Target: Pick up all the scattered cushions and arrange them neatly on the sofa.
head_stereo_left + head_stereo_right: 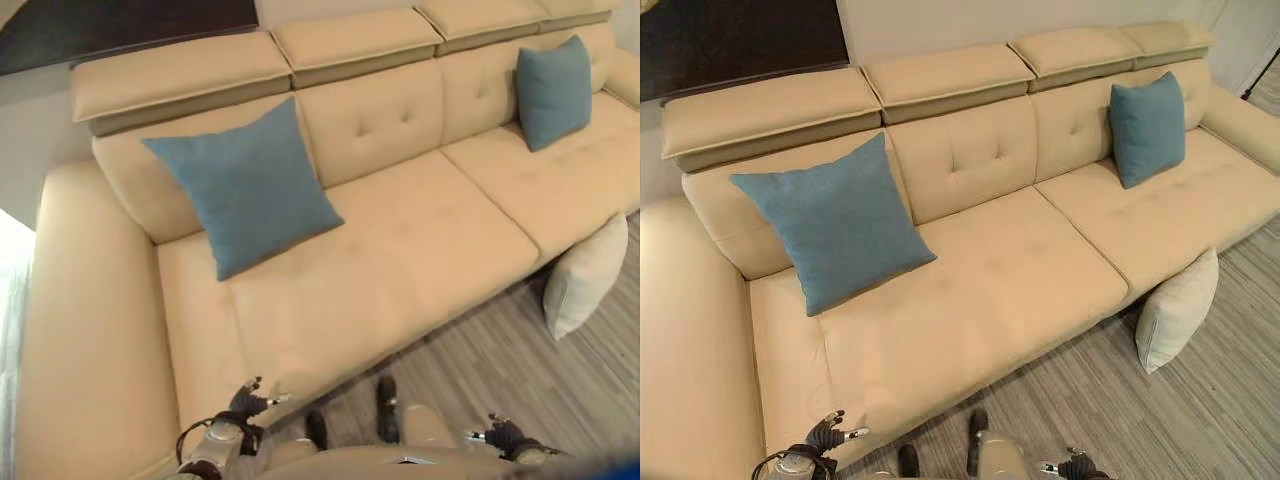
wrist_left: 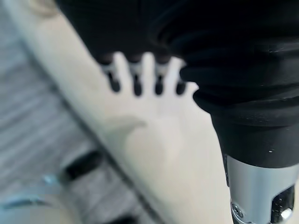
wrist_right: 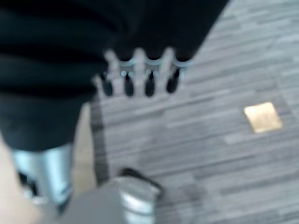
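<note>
Two blue cushions already sit on the sofa (image 1: pixel 1020 290): the near blue cushion (image 1: pixel 835 222) leans tilted against the backrest at the robot's left end, and the far blue cushion (image 1: pixel 1148 128) stands against the backrest toward the right end. One cream cushion (image 1: pixel 1176 312) is left on the floor (image 1: pixel 1200 420), standing on edge and leaning against the sofa's front just below the right seat. So the job looks mostly done; what remains, by my reading, is to fetch the cream cushion, set it on the seat, and perhaps square up the tilted near blue one. The middle seat between the two blue cushions is bare and would take the cream one. The left hand (image 1: pixel 247 402) hangs low beside the sofa's front edge with fingers extended and relaxed, holding nothing, as its wrist view confirms. The right hand (image 3: pixel 140 77) hangs low over the floor, fingers likewise straight and empty. Both hands are well apart from the cream cushion, which lies off to the robot's right. Nothing stands between the robot and that cushion; the floor along the sofa front looks open. A small yellowish square patch (image 3: pixel 263 116) shows on the floor in the right wrist view; I cannot tell what it is.
</note>
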Tool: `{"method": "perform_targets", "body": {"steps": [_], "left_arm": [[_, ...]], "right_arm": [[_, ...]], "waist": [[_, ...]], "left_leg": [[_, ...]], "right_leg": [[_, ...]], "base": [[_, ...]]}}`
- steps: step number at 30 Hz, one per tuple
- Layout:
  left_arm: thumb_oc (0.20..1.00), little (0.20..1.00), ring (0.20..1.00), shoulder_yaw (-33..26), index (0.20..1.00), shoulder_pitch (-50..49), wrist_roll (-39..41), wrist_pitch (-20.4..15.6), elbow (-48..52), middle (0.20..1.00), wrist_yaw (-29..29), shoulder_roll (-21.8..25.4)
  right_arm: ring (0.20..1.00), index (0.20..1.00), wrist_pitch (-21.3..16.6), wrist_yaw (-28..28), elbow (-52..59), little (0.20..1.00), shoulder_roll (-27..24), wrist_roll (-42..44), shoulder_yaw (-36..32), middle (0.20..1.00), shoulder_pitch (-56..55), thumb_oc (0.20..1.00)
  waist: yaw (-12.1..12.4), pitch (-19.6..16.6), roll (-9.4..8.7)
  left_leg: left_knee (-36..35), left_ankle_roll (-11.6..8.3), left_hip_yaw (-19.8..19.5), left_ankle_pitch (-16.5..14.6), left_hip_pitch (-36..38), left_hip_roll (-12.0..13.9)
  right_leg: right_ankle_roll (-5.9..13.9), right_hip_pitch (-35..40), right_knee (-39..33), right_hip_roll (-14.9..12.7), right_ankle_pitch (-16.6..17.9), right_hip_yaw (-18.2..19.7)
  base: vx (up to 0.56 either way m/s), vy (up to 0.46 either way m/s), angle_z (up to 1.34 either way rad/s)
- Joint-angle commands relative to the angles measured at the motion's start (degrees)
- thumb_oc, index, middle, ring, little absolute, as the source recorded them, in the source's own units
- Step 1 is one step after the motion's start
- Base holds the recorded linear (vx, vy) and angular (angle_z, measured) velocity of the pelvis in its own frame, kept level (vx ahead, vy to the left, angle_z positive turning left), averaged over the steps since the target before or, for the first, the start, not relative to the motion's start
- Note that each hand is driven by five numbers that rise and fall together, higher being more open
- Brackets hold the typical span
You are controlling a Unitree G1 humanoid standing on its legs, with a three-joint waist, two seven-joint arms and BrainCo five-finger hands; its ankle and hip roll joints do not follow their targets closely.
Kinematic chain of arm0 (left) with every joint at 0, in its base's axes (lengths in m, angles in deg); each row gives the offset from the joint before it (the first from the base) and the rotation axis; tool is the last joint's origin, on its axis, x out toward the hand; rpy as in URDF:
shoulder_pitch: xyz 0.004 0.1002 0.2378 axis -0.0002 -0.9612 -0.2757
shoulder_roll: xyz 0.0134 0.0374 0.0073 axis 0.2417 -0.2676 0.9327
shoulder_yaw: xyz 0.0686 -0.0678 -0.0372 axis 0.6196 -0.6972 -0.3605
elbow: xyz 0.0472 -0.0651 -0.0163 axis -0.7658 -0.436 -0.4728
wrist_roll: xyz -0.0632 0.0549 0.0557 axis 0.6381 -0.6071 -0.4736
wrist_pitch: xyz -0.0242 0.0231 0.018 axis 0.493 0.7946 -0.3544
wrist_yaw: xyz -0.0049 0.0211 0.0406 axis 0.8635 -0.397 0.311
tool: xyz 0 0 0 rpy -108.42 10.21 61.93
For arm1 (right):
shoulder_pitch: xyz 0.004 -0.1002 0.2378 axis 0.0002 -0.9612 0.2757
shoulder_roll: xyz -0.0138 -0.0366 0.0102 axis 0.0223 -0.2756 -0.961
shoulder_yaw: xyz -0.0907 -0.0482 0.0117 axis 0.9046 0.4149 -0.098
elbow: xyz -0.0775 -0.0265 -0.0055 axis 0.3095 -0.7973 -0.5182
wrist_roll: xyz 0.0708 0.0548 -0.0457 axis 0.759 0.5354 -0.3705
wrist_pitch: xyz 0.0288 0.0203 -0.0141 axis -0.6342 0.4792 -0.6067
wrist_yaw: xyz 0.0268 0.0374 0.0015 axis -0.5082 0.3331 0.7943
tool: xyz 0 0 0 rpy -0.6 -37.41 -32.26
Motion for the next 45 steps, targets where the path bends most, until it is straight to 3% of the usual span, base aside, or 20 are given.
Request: {"method": "perform_targets", "body": {"steps": [1, 3, 4, 8, 12, 13, 14, 17, 19, 27, 30, 32, 33, 36, 40, 42, 45], "left_arm": [[1.0, 1.0, 1.0, -2.0, 1.0, 2.0, -0.8, -0.5, -0.6, 1.0, -0.1, 0.7], [1.0, 1.0, 1.0, -2.2, 1.0, 1.9, -0.7, -0.5, -0.7, 1.0, 0.1, 0.5], [1.0, 1.0, 1.0, -3.1, 1.0, 1.7, 0.3, -0.6, -0.7, 1.0, 0.0, 0.5], [1.0, 1.0, 1.0, -3.2, 1.0, 2.8, 1.1, -0.5, -1.7, 1.0, -0.1, -0.1], [1.0, 1.0, 1.0, -2.3, 1.0, 3.8, 0.6, -0.2, -1.7, 1.0, 0.1, -0.6], [1.0, 1.0, 1.0, -1.8, 1.0, 4.0, 0.7, -0.3, -1.7, 1.0, 0.0, -0.8], [1.0, 1.0, 1.0, -1.8, 1.0, 4.0, 0.7, -0.3, -1.7, 1.0, 0.0, -0.8], [1.0, 1.0, 1.0, -0.9, 1.0, 4.5, 2.3, -0.7, -1.4, 1.0, -0.4, -1.7], [1.0, 1.0, 1.0, -0.6, 1.0, 4.3, 2.3, -0.7, -2.3, 1.0, -0.3, -2.1], [1.0, 1.0, 1.0, 2.3, 1.0, 4.8, -1.3, -0.4, -3.1, 1.0, 0.6, -3.5], [1.0, 1.0, 1.0, 2.4, 1.0, 5.5, -1.6, -0.4, -2.8, 1.0, 0.2, -3.1], [1.0, 1.0, 1.0, 1.9, 1.0, 5.9, -1.1, -0.7, -2.8, 1.0, -0.7, -2.5], [1.0, 1.0, 1.0, 1.0, 1.0, 5.6, -0.8, -0.6, -3.0, 1.0, -0.7, -2.0], [1.0, 1.0, 1.0, 0.1, 1.0, 5.3, -1.1, -0.4, -4.2, 1.0, -0.2, -1.7], [1.0, 1.0, 1.0, -1.2, 1.0, 4.8, -0.6, -0.3, -6.1, 1.0, -0.4, -2.0], [1.0, 1.0, 1.0, -1.0, 1.0, 5.0, -0.6, -0.1, -6.8, 1.0, -0.1, -2.5], [1.0, 1.0, 1.0, -0.3, 1.0, 5.2, -0.6, -0.2, -6.6, 1.0, 0.0, -2.9]], "right_arm": [[1.0, 1.0, -0.9, -1.1, 0.4, 1.0, -2.3, -0.5, 0.7, 1.0, 2.1, 1.0], [1.0, 1.0, -0.8, -0.9, 0.3, 1.0, -2.3, -0.5, 1.0, 1.0, 2.2, 1.0], [1.0, 1.0, -1.1, -1.2, 1.2, 1.0, -1.7, 0.1, 1.7, 1.0, 2.8, 1.0], [1.0, 1.0, -1.4, -1.0, 1.1, 1.0, -0.8, 3.0, 1.3, 1.0, 2.4, 1.0], [1.0, 1.0, -1.6, -0.8, 0.9, 1.0, -0.5, 3.9, 1.7, 1.0, 1.7, 1.0], [1.0, 1.0, -1.6, -0.7, 0.8, 1.0, -0.5, 4.4, 2.0, 1.0, 1.6, 1.0], [1.0, 1.0, -1.6, -0.7, 0.8, 1.0, -0.5, 4.4, 2.0, 1.0, 1.6, 1.0], [1.0, 1.0, -1.5, -0.6, 0.6, 1.0, -0.6, 5.1, 2.6, 1.0, 2.0, 1.0], [1.0, 1.0, -1.6, -0.4, 0.4, 1.0, -0.8, 5.2, 2.4, 1.0, 1.8, 1.0], [1.0, 1.0, -1.3, 0.1, -0.7, 1.0, -0.2, 6.8, 1.2, 1.0, 1.4, 1.0], [1.0, 1.0, -1.2, -0.2, -1.2, 1.0, 0.2, 6.9, 1.3, 1.0, 2.1, 1.0], [1.0, 1.0, -1.4, -0.9, -0.7, 1.0, 0.8, 5.8, 1.5, 1.0, 2.3, 1.0], [1.0, 1.0, -1.7, -0.9, -0.4, 1.0, 0.9, 5.8, 1.3, 1.0, 2.0, 1.0], [1.0, 1.0, -1.5, -0.7, -0.8, 1.0, 0.7, 5.9, 0.6, 1.0, 1.7, 1.0], [1.0, 1.0, -2.0, -0.2, -1.5, 1.0, 0.6, 10.3, -1.5, 1.0, 1.2, 1.0], [1.0, 1.0, -2.4, -0.1, -1.7, 1.0, 0.8, 12.6, -2.2, 1.0, 1.1, 1.0], [1.0, 1.0, -2.6, -0.1, -1.6, 1.0, 0.6, 13.0, -1.9, 1.0, 1.1, 1.0]], "waist": [[2.8, -1.4, -1.31], [3.4, -1.7, -1.9], [3.5, -1.6, -2.65], [2.1, -1.6, -2.97], [1.2, -0.8, -3.65], [1.4, -0.1, -3.81], [1.4, -0.3, -3.83], [3.2, 0.4, -4.05], [3.3, 0.5, -4.08], [2.1, -0.8, -2.96], [2.4, 0.1, -2.46], [4.5, 0.7, -2.1], [4.5, 0.6, -1.96], [4.6, 0.7, -1.86], [3.7, -0.2, -3.09], [3.1, -0.2, -3.58], [3.0, 0.5, -3.99]], "left_leg": [[2.7, -4.75, -3.6, -3.0, -0.7, -1.6], [3.3, -4.9, -2.4, -3.0, -1.1, -1.7], [2.9, -5.24, -0.9, -2.4, -0.9, -1.3], [5.1, -6.1, -1.1, -2.2, -1.5, -0.6], [9.3, -6.94, -1.3, -3.0, -2.5, 0.3], [11.0, -7.09, -4.2, -3.6, -2.5, 0.1], [11.0, -7.09, -4.3, -3.5, -2.7, 0.1], [11.5, -7.79, -17.9, -4.4, -3.9, -3.8], [11.8, -7.87, -20.4, -4.3, -4.4, -4.9], [4.3, -5.24, -13.9, -4.2, -0.2, -4.1], [3.1, -4.8, -11.4, -3.8, 0.5, -3.5], [2.7, -5.33, -7.2, -4.2, 1.7, -2.0], [2.4, -5.42, -5.7, -4.0, 2.2, -1.3], [2.2, -5.48, -4.0, -4.0, 2.8, -0.4], [4.2, -6.49, -3.2, -4.7, 2.7, 0.0], [9.2, -7.34, -3.2, -6.1, 1.7, 1.2], [15.2, -7.88, -3.3, -5.8, -0.3, 2.2]], "right_leg": [[-0.85, 9.6, -11.0, -1.7, 1.9, -6.4], [-0.44, 11.6, -13.3, -1.6, 2.1, -7.6], [-0.3, 11.1, -16.3, 0.0, 2.1, -6.0], [-1.54, 11.6, -19.5, 2.6, 2.0, -1.5], [-2.69, 12.6, -21.5, 3.6, 2.3, -0.6], [-3.24, 13.1, -21.7, 4.1, 2.4, 1.1], [-3.25, 12.9, -21.7, 4.1, 2.5, 1.0], [-3.48, 12.3, -22.0, 4.8, 3.3, 5.2], [-3.17, 11.6, -22.2, 4.9, 4.3, 7.1], [-1.15, 9.0, -21.6, 5.2, 6.4, 12.2], [-0.25, 6.6, -17.7, 5.0, 6.3, 10.4], [-0.72, 6.4, -15.8, 0.2, 6.0, -6.2], [-1.05, 5.8, -13.9, -0.7, 5.5, -10.3], [-0.93, 6.7, -11.9, -1.8, 4.5, -12.4], [-1.98, 8.8, -17.1, 0.8, 3.8, -9.3], [-2.88, 9.8, -18.5, 2.1, 3.4, -8.1], [-3.82, 11.0, -19.7, 2.8, 3.2, -7.6]], "base": [[-0.15, -0.083, -0.68], [-0.1, -0.092, -0.87], [-0.06, -0.134, -0.98], [-0.05, -0.154, -0.62], [-0.06, -0.12, -0.04], [-0.06, -0.091, -0.01], [-0.06, -0.05, -0.2], [-0.07, -0.026, -0.68], [-0.04, 0.003, -1.24], [0.02, 0.099, -0.7], [-0.03, 0.045, -0.8], [-0.05, -0.032, -1.39], [-0.02, -0.077, -1.84], [0.0, -0.109, -0.68], [0.05, -0.197, -0.29], [0.06, -0.228, -0.25], [0.05, -0.177, -0.21]]}}
